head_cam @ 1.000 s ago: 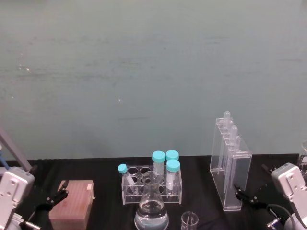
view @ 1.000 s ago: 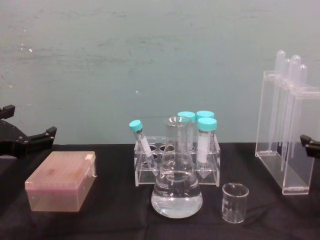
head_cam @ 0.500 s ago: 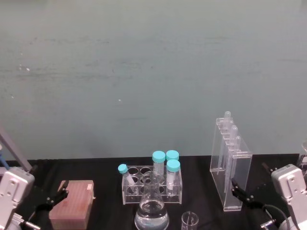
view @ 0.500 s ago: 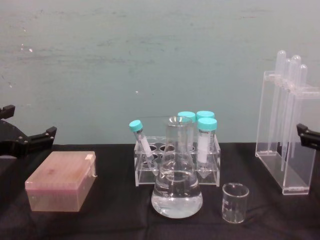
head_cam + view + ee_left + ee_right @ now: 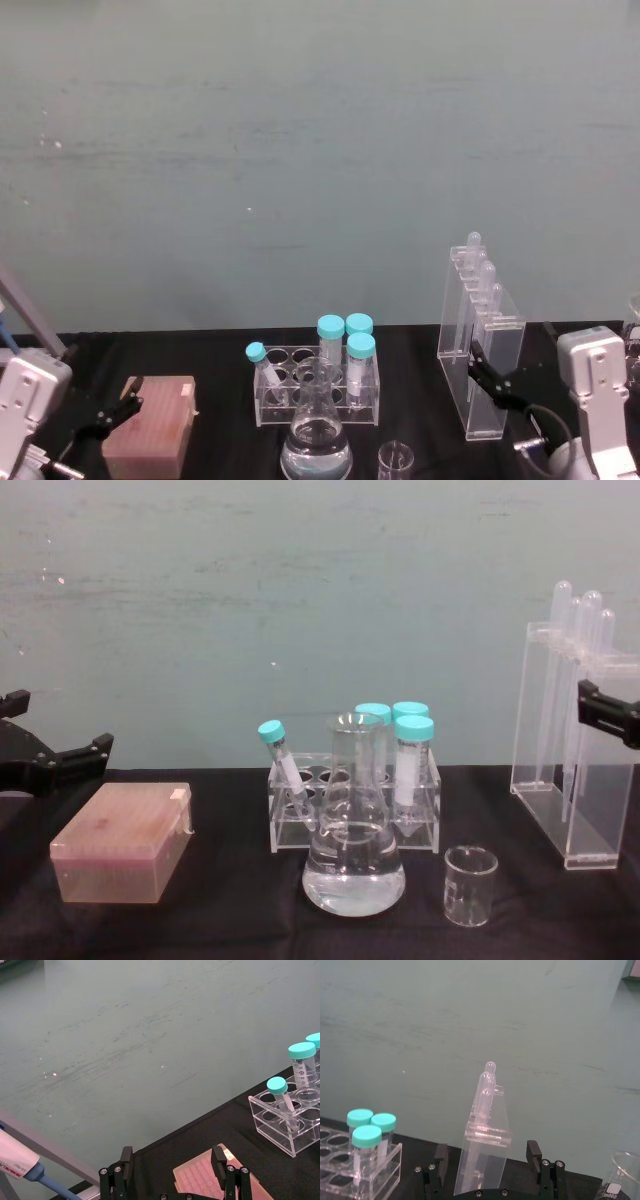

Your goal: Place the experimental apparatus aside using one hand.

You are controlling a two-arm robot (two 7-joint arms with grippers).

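Note:
The experimental apparatus is clear labware. A tall acrylic rack of glass tubes [image 5: 478, 350] [image 5: 570, 760] [image 5: 485, 1132] stands at the right. A conical flask [image 5: 316, 440] [image 5: 353, 865] with clear liquid sits front centre, a small beaker [image 5: 396, 462] [image 5: 470, 885] just right of it. My right gripper [image 5: 515, 362] [image 5: 486, 1159] is open, its fingers [image 5: 605, 713] on either side of the rack's near end, at about mid-height. My left gripper [image 5: 98, 392] [image 5: 172, 1162] [image 5: 55, 728] hangs open at the far left, holding nothing.
A clear tube rack [image 5: 315, 390] [image 5: 350, 800] with several teal-capped tubes stands behind the flask. A pink tip box [image 5: 150, 440] [image 5: 125, 840] lies at the left near my left gripper. Another beaker [image 5: 620, 1182] stands right of the tall rack. A pipette [image 5: 17, 1170] leans at far left.
My right gripper has risen and moved in toward the tall rack, from beside its base to straddling it. The left arm and all labware stayed still.

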